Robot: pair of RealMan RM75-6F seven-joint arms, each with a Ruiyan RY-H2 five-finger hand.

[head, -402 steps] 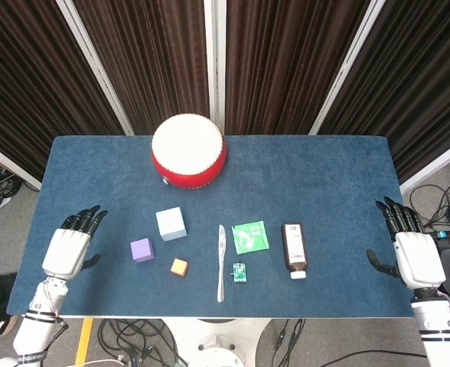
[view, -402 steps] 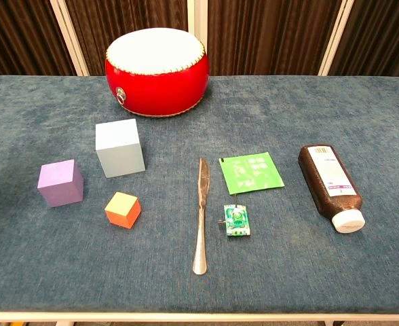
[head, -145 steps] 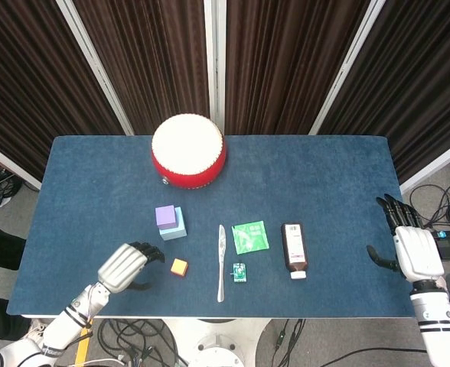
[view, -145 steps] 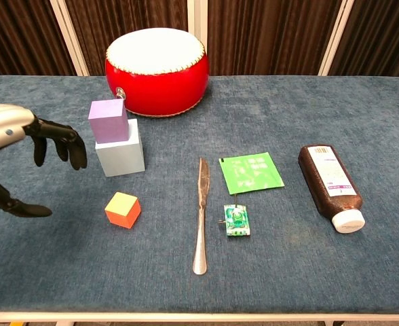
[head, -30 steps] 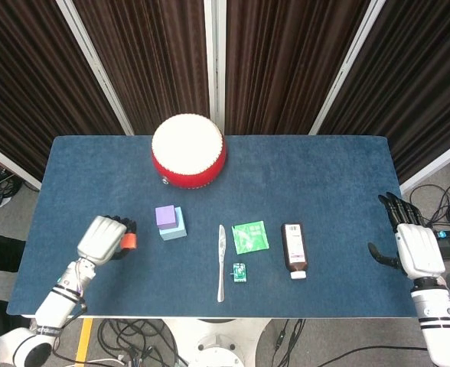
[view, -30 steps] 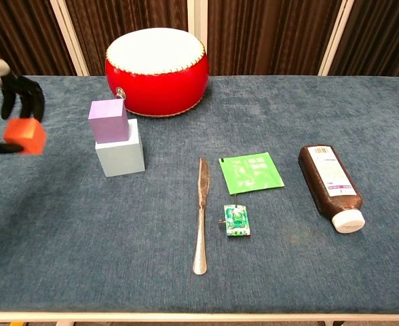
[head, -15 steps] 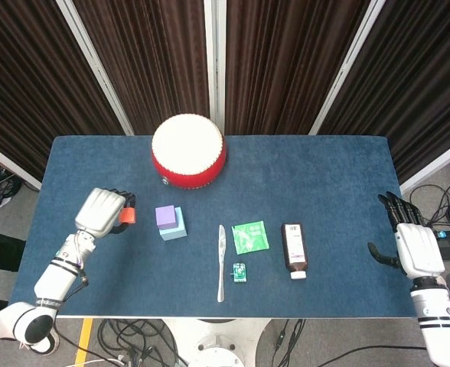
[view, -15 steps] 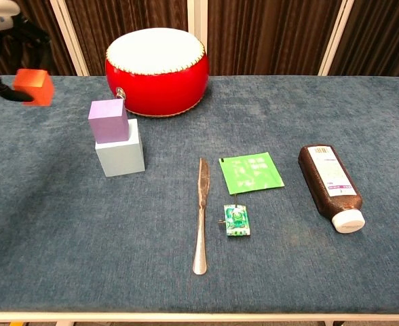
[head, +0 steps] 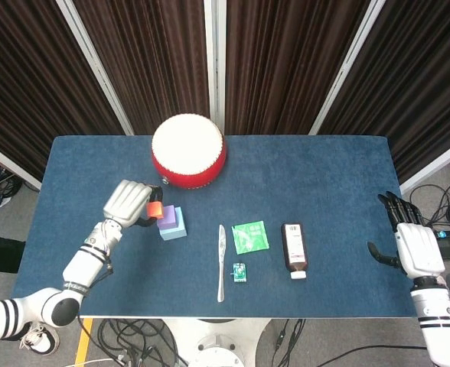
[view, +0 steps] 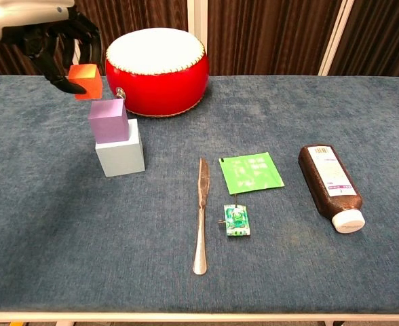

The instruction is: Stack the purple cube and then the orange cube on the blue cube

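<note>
Left hand [view: 57,41]: pinches the orange cube [view: 85,81] in the air, just up-left of the purple cube [view: 108,121].
Stack: purple cube sits on the blue cube [view: 121,156].
Right hand [head: 411,246]: spread, idle, far right.
Advice: centre it, level it, lower gently.

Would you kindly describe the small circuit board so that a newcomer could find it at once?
Start at the big red drum at the table's back and come forward to the butter knife. The circuit board lies just right of it, below the flat green packet. It is the smallest item, green with a round part on top.
</note>
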